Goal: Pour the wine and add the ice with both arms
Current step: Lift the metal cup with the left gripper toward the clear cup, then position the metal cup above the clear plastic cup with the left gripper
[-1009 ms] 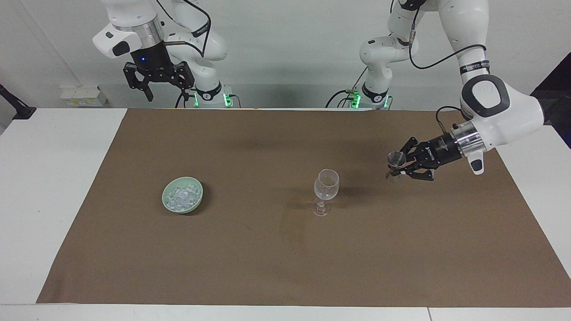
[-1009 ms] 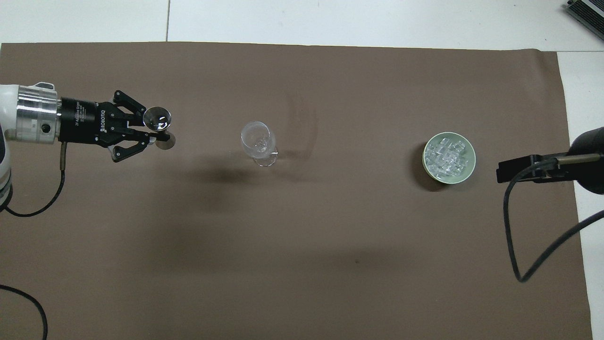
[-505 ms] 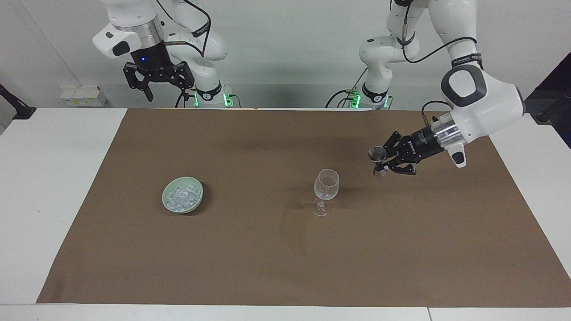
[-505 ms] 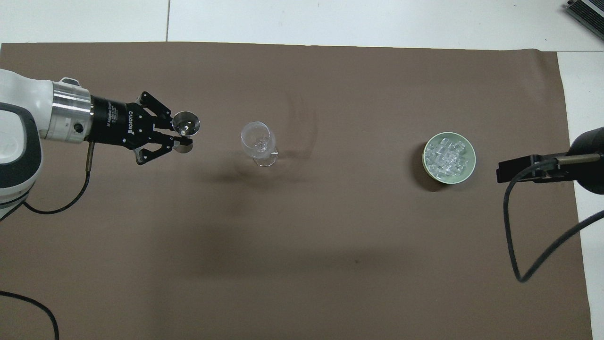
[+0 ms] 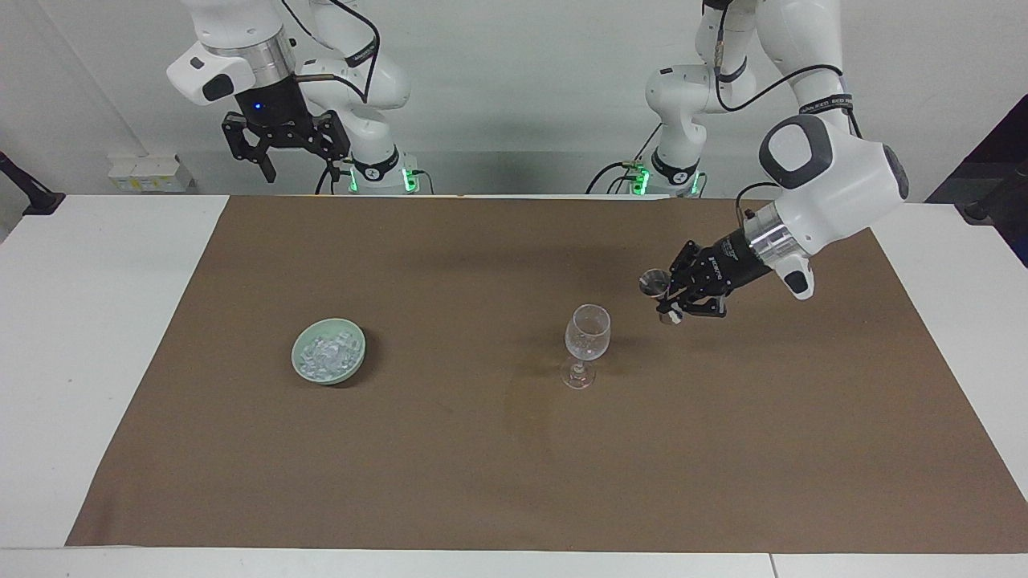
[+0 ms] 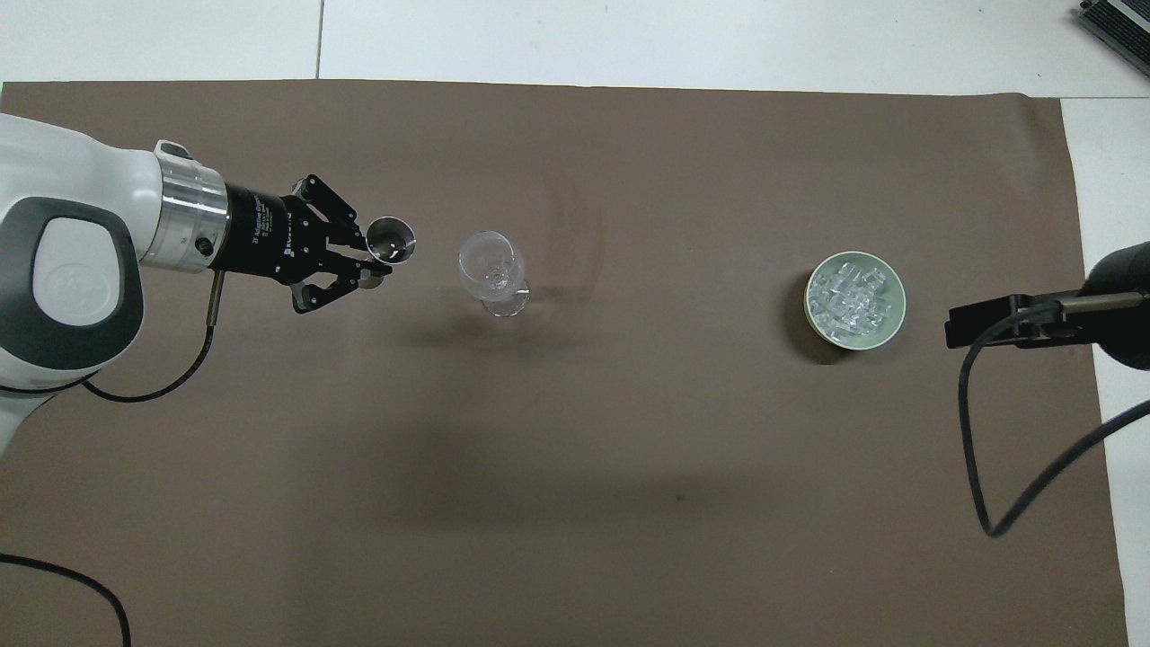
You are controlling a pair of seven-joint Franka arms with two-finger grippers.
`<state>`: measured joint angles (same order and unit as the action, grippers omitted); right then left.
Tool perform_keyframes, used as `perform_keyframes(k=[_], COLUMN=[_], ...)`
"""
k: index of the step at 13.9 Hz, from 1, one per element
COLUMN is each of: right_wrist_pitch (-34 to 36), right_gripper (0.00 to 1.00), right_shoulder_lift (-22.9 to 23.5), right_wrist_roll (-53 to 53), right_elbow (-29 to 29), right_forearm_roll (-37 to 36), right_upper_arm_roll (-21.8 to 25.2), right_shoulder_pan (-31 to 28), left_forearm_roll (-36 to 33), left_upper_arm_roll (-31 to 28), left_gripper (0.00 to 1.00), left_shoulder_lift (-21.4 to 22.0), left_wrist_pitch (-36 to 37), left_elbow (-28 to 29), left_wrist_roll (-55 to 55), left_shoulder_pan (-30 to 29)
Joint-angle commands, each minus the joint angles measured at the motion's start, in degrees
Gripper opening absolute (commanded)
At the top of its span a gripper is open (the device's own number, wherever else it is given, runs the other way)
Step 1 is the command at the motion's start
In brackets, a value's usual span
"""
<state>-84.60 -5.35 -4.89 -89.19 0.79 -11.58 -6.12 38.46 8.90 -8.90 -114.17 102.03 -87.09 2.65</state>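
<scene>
left gripper [image 5: 673,299] is up over the brown mat [image 5: 514,482], toward the left arm's end of the table, and its fingers are clamped tight on a small double-ended metal measuring cup [image 5: 654,283]. in the overhead view that left gripper [image 6: 364,261] comes in sideways, and the measuring cup [image 6: 392,241] sits at its tip with the open mouth facing up. the cup is just beside the stemmed wine glass [image 5: 587,333], not touching it, with a clear gap between the two. the held cup hangs over the mat, short of the glass's rim.

the wine glass [image 6: 491,270] stands upright on the mat near the middle of the table. whether there is liquid in it i cannot tell.

over toward the right arm's end of the table, there's the pale green bowl [image 5: 353,357], resting on the mat, well apart from the glass. the ice [image 5: 325,356] is heaped inside it, lots of small clear cubes. from above, the ice [image 6: 849,298] fills most of the bowl [image 6: 894,314].

right gripper [image 5: 277,148] waits up high by its own base, over its own end of the mat, jaws wide apart and nothing in them. in the overhead view only part of the right gripper [image 6: 1006,323] shows, at the edge of the mat [image 6: 575,539] beside the bowl.
</scene>
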Motion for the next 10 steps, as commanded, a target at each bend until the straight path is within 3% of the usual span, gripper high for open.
perform_keyframes(k=[1,10], right_wrist_pitch=[-0.04,-0.04], right_gripper=[1.00,1.00], right_shoulder_lift=[-0.28,-0.28], right_wrist_roll=[1.20,1.20], right_elbow=[-0.20,-0.20], right_forearm_roll=[1.14,1.14], right_upper_arm_roll=[-0.55,-0.55], right_shoulder_pan=[-1.27,-1.18], left_forearm_roll=[-3.64,-12.17], left_upper_arm_roll=[-0.73,-0.55], left_gripper=[0.00,0.00], left_shoulder_lift=[0.20,-0.32], left_wrist_pitch=[-4.38,-10.98], left_elbow=[-0.16,-0.43], left_wrist_roll=[-4.92,-5.20], left_shoulder_pan=[3.85,8.34])
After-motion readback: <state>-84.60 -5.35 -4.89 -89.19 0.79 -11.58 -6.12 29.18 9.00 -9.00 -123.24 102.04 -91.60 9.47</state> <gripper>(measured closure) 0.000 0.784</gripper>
